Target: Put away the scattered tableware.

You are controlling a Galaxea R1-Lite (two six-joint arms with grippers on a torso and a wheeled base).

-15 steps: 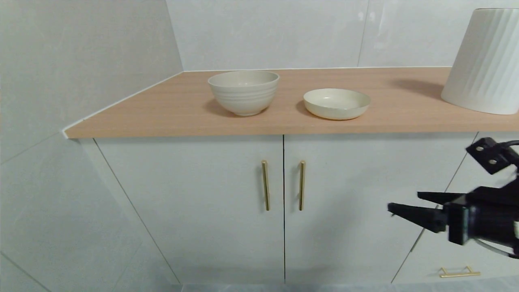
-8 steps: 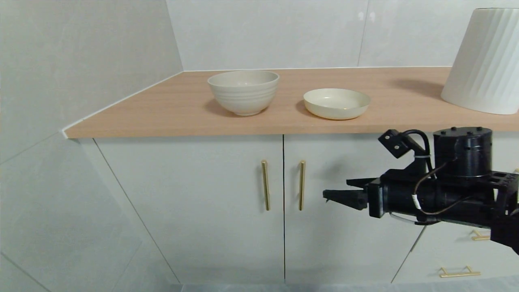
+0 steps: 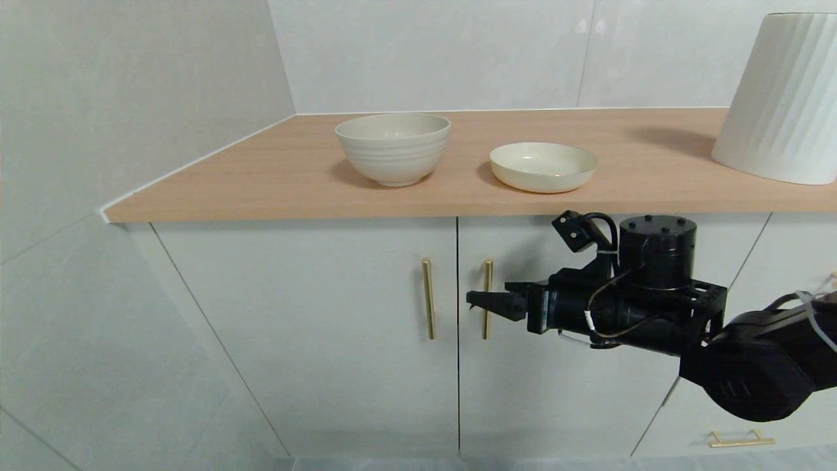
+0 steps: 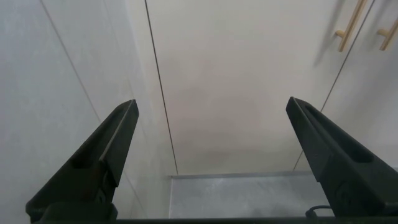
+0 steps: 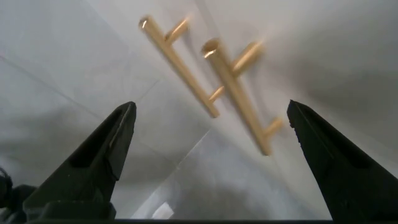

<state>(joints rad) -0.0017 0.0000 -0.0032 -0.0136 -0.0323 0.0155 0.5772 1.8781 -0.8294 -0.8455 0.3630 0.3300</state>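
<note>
A wooden counter (image 3: 274,176) is topped by a bowl (image 3: 392,149), a dish (image 3: 543,167) set just beside it, and a white fluted container (image 3: 781,98) well apart.

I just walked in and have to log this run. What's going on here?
The right hand, open, is at the right door handle, with no grip on it yet. The cabinet is shut. The bowl and dish sit untouched on the counter. The left hand hangs open, low by the cabinet.
</note>
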